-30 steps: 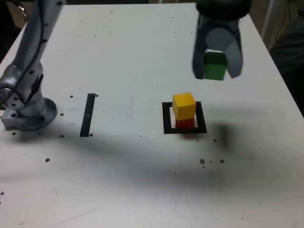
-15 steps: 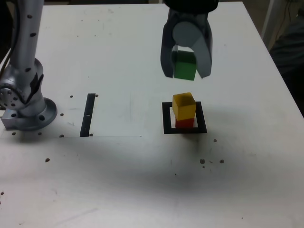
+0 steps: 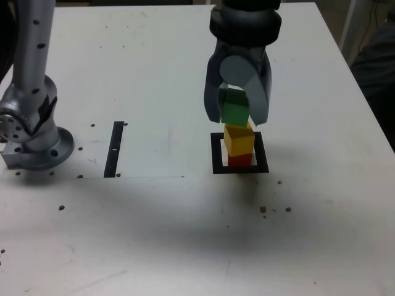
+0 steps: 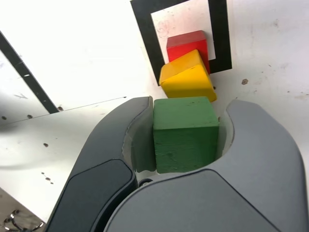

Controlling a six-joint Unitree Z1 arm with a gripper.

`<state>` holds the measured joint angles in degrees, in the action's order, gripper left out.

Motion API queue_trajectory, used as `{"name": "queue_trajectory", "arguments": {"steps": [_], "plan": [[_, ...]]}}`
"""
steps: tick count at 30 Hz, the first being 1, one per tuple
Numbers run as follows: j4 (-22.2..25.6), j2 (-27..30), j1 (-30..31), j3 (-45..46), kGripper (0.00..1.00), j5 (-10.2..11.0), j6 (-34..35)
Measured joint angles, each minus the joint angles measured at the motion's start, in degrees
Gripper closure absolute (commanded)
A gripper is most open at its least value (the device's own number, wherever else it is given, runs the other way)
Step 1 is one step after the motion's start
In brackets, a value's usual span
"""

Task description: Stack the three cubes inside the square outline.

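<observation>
The red cube (image 3: 241, 160) sits inside the black square outline (image 3: 216, 154) with the yellow cube (image 3: 239, 138) stacked on top of it, turned a little. My gripper (image 3: 237, 111) hangs just above that stack, shut on the green cube (image 3: 234, 110). In the wrist view the green cube (image 4: 185, 133) is clamped between the two dark grey fingers (image 4: 118, 140), and the yellow cube (image 4: 187, 77), the red cube (image 4: 187, 44) and the square outline (image 4: 145, 34) lie beyond it. Whether the green cube touches the yellow one cannot be told.
A single straight black strip (image 3: 115, 148) lies on the white table (image 3: 154, 61) toward the exterior view's left. The arm's grey base (image 3: 31, 132) stands at the left edge. Small dark specks dot the tabletop.
My gripper carried the green cube from the exterior view's right to above the stack, then came down close over the yellow cube.
</observation>
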<state>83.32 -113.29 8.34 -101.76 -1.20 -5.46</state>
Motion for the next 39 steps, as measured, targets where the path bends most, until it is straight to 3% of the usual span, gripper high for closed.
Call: {"name": "queue_trajectory", "arguments": {"steps": [15, 17, 21, 23, 39], "plan": [[-1.93, -2.52, 0.0, 0.06, 0.72, -0.58, -0.37], [-1.98, -2.6, 0.0, 0.06, 0.6, -0.57, -0.44], [-2.18, -2.61, 0.0, 0.18, 0.2, -0.56, -0.76], [-2.2, -2.61, 0.0, 0.25, 0.07, -0.56, -0.86], [-2.27, -2.61, -0.93, 1.98, 0.02, -0.44, -1.17]]}}
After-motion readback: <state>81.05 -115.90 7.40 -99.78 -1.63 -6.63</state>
